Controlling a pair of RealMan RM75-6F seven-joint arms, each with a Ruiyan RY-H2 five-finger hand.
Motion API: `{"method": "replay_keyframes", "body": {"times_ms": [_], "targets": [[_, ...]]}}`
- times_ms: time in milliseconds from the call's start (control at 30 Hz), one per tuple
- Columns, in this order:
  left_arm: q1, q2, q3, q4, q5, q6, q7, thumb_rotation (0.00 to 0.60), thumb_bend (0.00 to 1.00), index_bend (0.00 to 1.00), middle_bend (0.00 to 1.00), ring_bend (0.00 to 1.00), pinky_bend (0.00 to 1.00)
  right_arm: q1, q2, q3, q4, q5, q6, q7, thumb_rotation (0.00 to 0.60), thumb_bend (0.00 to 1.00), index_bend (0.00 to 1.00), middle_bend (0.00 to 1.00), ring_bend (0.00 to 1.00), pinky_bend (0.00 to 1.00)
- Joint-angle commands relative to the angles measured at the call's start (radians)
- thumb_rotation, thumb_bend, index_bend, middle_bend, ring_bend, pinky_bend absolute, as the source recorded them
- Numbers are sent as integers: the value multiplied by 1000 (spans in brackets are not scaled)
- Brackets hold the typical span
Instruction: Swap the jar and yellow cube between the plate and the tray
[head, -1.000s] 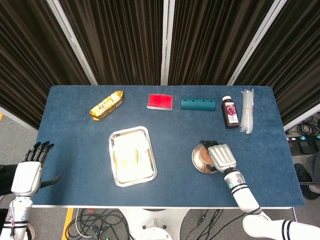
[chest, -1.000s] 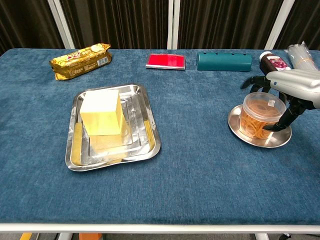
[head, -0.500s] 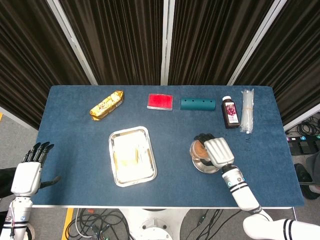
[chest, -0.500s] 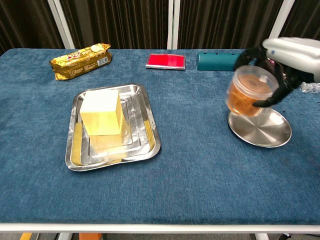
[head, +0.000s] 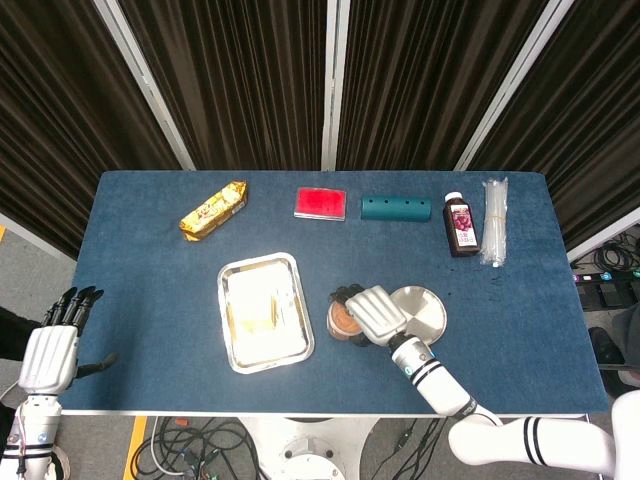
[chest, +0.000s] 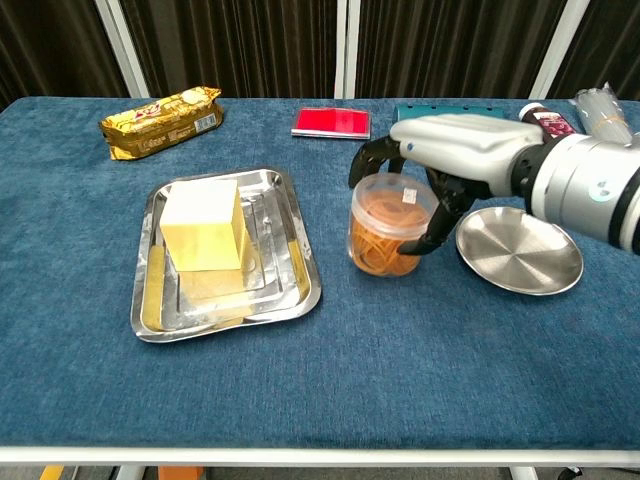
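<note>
My right hand (chest: 450, 150) (head: 374, 313) grips a clear jar (chest: 388, 226) (head: 344, 319) of orange rings from the side, between the tray and the plate. The jar's base is at or just above the blue cloth; I cannot tell which. The round steel plate (chest: 519, 250) (head: 421, 311) lies bare to the right of the jar. A yellow cube (chest: 204, 225) (head: 258, 301) sits in the steel tray (chest: 304, 290) (head: 232, 351) on the left. My left hand (head: 50, 349) hangs off the table's left edge, fingers apart and holding nothing.
Along the far edge lie a gold snack packet (chest: 160, 120), a red card case (chest: 332, 122), a teal box (head: 395, 208), a dark bottle (head: 461, 224) and a clear sleeve (head: 494, 220).
My right hand lifted the jar off the plate and carried it left toward the tray, and still holds it, at or just above the cloth. The plate now lies bare.
</note>
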Motion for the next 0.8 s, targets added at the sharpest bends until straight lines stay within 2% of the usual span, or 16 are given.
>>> {"method": "replay_keyframes", "body": {"times_ms": [33,133,200,267,367,433,633,800], "targets": [[0,0,0,3,1,0,-4,600,3,137,99,28,148,18,-20,-11,12,33,-2,-27,600,203,470,436,429,594],[2,0,0,6,1,2,-9,600,2,137,99,28,148,26,-28,-17,12,50,9,-41,600,199,456,435,429,589],[2,-1,0,10,0,1,-13,600,2,137,99,28,148,36,-26,-25,8,73,-1,-50,600,189,397,416,402,547],[3,-2,0,13,-1,2,-14,600,3,137,99,28,148,48,-20,-32,2,103,-19,-57,600,157,259,315,279,418],[4,-4,1,16,-1,2,-15,600,3,137,99,28,148,59,-15,-35,-2,126,-29,-49,600,74,54,121,44,159],[4,-4,1,18,0,2,-15,600,3,137,99,28,148,63,-9,-37,-5,131,-30,-41,600,44,4,49,1,81],[5,-4,2,16,1,2,-11,600,3,137,99,28,148,50,33,-39,-42,103,4,3,600,9,0,0,0,43],[-13,-2,-8,5,9,-11,-4,600,3,137,99,27,148,-25,139,-36,-113,-4,118,92,600,8,0,3,0,42]]}}
